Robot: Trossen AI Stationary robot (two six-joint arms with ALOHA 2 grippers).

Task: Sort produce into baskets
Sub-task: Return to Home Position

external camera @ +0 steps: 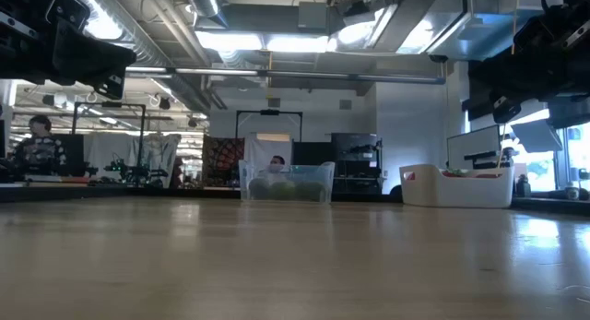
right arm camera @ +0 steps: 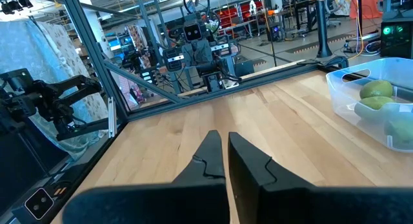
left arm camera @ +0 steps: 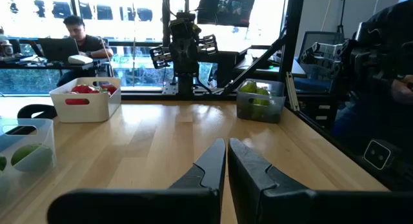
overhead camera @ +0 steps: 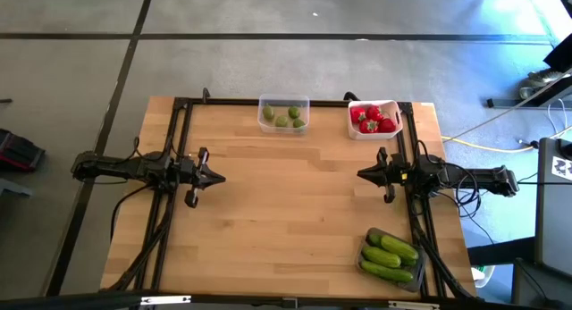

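On the tabletop point(overhead camera: 286, 212), my left end effector point(overhead camera: 217, 178) hovers at the left edge and my right end effector point(overhead camera: 363, 174) at the right edge, each with fingers pressed together and holding nothing. Along the far edge, the clear basket point(overhead camera: 283, 114) holds the round green fruits point(overhead camera: 288, 117), and the white basket point(overhead camera: 374, 119) beside it holds the red pieces point(overhead camera: 373, 119). At the near right corner, the dark grey basket point(overhead camera: 389, 256) holds the cucumbers point(overhead camera: 391, 252).

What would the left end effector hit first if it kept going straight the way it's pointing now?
Probably the right end effector: the left end effector, shut, points straight across bare table at it. Nothing else lies between them.
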